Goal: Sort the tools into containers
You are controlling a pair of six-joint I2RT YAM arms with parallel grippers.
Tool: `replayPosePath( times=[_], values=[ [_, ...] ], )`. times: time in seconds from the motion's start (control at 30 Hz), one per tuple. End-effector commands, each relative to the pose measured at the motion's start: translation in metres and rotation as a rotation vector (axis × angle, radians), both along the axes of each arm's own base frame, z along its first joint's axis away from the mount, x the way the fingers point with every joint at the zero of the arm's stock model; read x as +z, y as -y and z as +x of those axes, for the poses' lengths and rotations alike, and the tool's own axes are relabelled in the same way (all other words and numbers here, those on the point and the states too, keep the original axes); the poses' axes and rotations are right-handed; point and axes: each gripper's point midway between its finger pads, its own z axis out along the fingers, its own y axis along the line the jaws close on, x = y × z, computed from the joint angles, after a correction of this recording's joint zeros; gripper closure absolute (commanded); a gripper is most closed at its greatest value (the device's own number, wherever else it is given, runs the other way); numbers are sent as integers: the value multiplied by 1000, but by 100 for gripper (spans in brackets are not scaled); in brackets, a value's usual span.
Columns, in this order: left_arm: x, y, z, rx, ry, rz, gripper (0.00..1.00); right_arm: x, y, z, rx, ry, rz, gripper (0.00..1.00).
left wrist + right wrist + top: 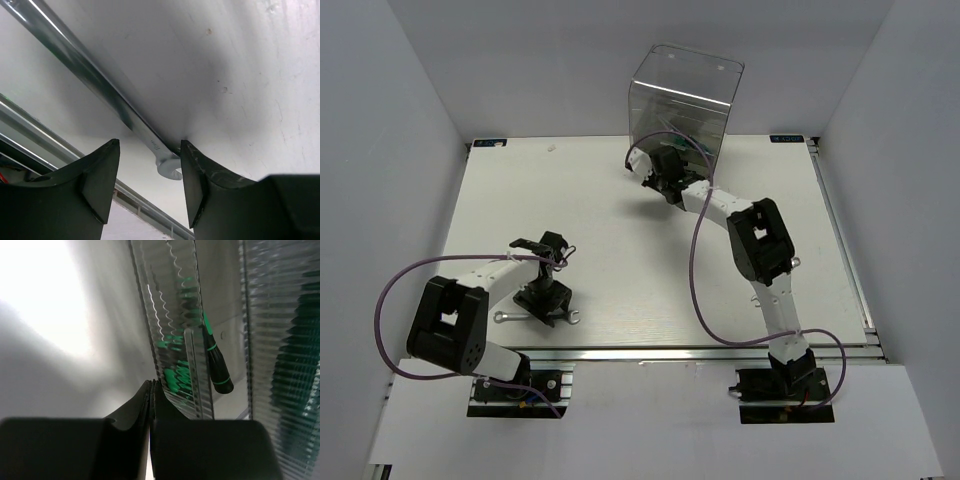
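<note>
White-and-black arms (757, 240), purple cables (691, 265), black pincers (150, 145)

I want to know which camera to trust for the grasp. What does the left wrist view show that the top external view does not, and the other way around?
Only the left wrist view: the wrench from close up, with a small stamped mark, its open end lying between the parted fingers of the left claw.
Only the top external view: the clear cabinet at the far edge, and the right claw at its front.
Both: the same wrench lying on the white table under the left claw.
</note>
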Motion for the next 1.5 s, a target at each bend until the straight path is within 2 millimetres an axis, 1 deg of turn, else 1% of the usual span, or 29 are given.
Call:
replayPosePath(
  times=[0.0,0.2,0.4,0.43,0.53,0.57,0.6,0.63,0.67,0.7,0.73,0.77,0.83,0.9,0.93,0.97,1.0,1.03,1.07,1.1,1.17,1.2,1.23,1.27,1.3,1.37,1.4,1.43,1.47],
  values=[
    [-5,-1,6,-7,23,-3,38,40,3,39,-91,204,21,100],
    [-7,0,4,-14,30,-12,44,41,9,55,-127,286,-24,100],
    [-13,-2,1,-26,7,-7,50,43,11,56,-122,291,-24,100],
    [-13,-2,1,-32,5,-5,50,35,11,50,-109,253,-21,100],
    [-10,0,7,-47,20,-9,51,46,-11,23,64,142,56,100],
    [-8,0,9,-55,28,-9,51,50,-22,-6,189,45,102,100],
    [-3,2,16,-67,51,-16,51,54,-25,-20,244,4,134,94],
    [2,5,22,-100,79,-33,49,58,-27,-33,308,-31,177,79],
    [6,8,28,-127,105,-49,46,64,-33,-58,392,-76,230,53],
    [13,12,36,-164,158,-72,43,65,-33,-66,394,-92,248,47],
    [16,17,38,-175,180,-100,33,70,-34,-73,406,-111,267,38],
    [19,19,40,-185,201,-114,28,65,-35,-84,408,-173,298,37],
    [28,23,45,-205,261,-139,18,61,-32,-92,389,-218,322,39],
    [34,25,46,-225,290,-153,17,62,-28,-98,362,-236,380,54],
    [37,25,48,-233,306,-158,17,65,-22,-95,341,-229,408,67],
    [43,27,50,-245,337,-167,18,72,-19,-95,330,-217,434,95],
    [48,30,56,-273,371,-180,19,74,-17,-96,319,-228,459,100],
    [52,34,61,-295,402,-195,23,77,-8,-92,302,-236,479,100],
    [59,38,67,-326,445,-212,29,85,-12,-100,352,-266,526,100],
    [66,50,77,-390,509,-262,50,91,0,-97,350,-289,565,100],
    [74,63,90,-460,584,-316,73,108,1,-112,436,-367,669,100],
    [87,80,105,-526,680,-382,85,113,7,-114,444,-392,707,100],
    [92,89,113,-554,724,-418,89,120,21,-113,438,-419,752,100],
    [94,97,120,-574,757,-452,90,128,22,-123,486,-456,802,100],
    [96,110,139,-585,816,-492,91,131,34,-122,473,-462,829,100],
    [96,130,152,-605,839,-586,91,136,42,-135,480,-463,852,96],
    [95,143,177,-592,877,-629,90,136,47,-139,468,-454,853,95],
    [95,155,184,-600,881,-685,89,148,53,-145,467,-413,852,93],
    [94,162,194,-595,893,-715,88,135,57,-153,435,-428,860,89]
  ],
)
